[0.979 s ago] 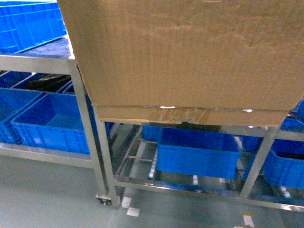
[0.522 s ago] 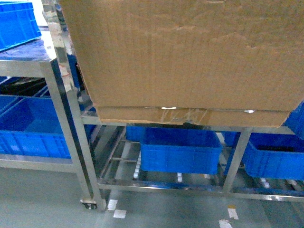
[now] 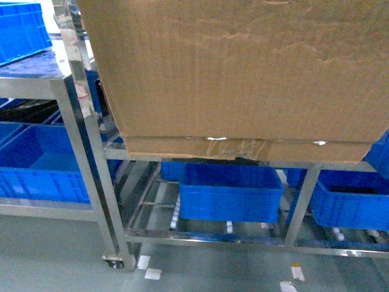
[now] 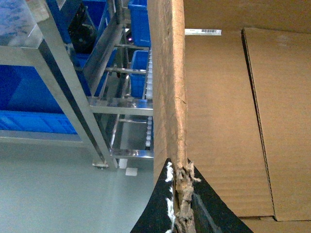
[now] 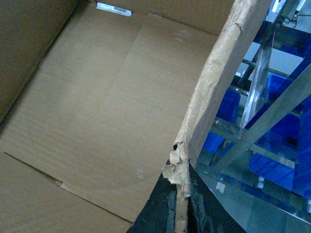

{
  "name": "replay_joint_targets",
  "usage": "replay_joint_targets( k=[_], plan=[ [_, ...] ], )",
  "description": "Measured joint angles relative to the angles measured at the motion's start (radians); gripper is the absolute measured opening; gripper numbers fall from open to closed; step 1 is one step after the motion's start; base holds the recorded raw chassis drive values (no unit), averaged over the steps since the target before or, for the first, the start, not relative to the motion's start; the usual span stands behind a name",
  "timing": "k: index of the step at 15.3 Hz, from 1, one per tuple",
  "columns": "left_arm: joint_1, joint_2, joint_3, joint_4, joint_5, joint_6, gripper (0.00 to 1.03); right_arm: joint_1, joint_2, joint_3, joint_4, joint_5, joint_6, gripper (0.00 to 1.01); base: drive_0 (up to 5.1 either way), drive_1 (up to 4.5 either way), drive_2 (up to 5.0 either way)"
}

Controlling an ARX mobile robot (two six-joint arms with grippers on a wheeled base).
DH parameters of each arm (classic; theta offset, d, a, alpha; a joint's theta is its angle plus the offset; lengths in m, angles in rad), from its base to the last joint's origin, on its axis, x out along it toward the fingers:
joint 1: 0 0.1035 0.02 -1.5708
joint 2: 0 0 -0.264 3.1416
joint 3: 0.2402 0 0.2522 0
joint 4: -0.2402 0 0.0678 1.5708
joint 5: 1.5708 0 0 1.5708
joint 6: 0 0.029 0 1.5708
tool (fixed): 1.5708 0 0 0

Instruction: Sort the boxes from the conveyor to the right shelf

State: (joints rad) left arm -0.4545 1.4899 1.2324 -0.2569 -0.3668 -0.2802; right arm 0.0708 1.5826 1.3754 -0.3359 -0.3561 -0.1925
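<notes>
Only the grippers show. The left gripper (image 4: pixel 181 213) has two black, matte fingers (image 4: pixel 154 213) tapering to points (white fraying along one inner edge). The right gripper (image 5: pixel 181 208) has the same black, tapered fingers (image 5: pixel 155 208).

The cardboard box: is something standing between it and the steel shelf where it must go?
Nothing visible stands between them. The cardboard box, gripped at its walls by the left gripper and right gripper, hangs before the steel shelf. It hides the upper tier; blue crates fill the bottom one.

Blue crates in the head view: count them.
5 visible: top-left, lower-left, under the cardboard box at centre, lower-right, right edge. The box may hide more.
</notes>
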Motion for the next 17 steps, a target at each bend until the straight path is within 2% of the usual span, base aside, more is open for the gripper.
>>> replay_joint_targets(
  k=[7, 17],
  plan=[
    [0.0, 0.0, 0.0, 0.0, 0.0, 0.0, 0.02, 0.0, 0.0, 0.0, 0.0, 0.0, 0.0, 0.02, -3.7, 4.72, -1.2],
    [0.0, 0.0, 0.0, 0.002, 0.0, 0.0, 0.02, 0.0, -0.002, 0.0, 0.001, 0.0, 0.0, 0.02, 0.0, 0.0, 0.0]
  ],
)
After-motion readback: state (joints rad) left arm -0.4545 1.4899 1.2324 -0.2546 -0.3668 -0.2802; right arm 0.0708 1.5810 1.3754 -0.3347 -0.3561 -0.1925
